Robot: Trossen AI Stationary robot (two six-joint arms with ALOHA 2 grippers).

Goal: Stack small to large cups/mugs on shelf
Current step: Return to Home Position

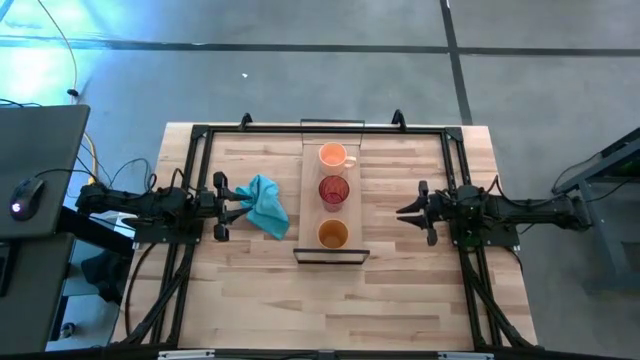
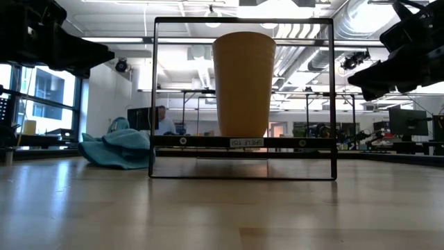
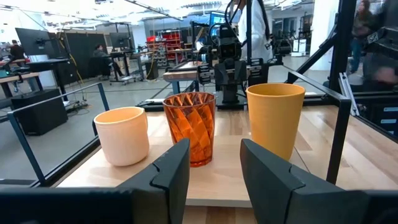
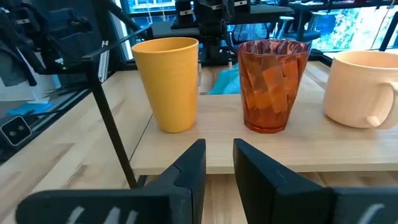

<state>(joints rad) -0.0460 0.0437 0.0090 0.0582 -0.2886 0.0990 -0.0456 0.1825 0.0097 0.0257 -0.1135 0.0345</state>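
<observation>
Amber cup alone shows low, likely hiding red cup, mug seen overhead; left tool, right tool only partly open.

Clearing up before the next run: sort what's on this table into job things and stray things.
Belongs to the job: pale orange mug, red patterned cup, amber cup, in a row on the shelf; left end effector and right end effector, both only partly open and empty, flanking it.

Just lying about: teal cloth, on the tabletop left of the shelf.

I get bright overhead light behind the shelf, its cup backlit, soft shadow beneath; floor glare far left of it.
</observation>
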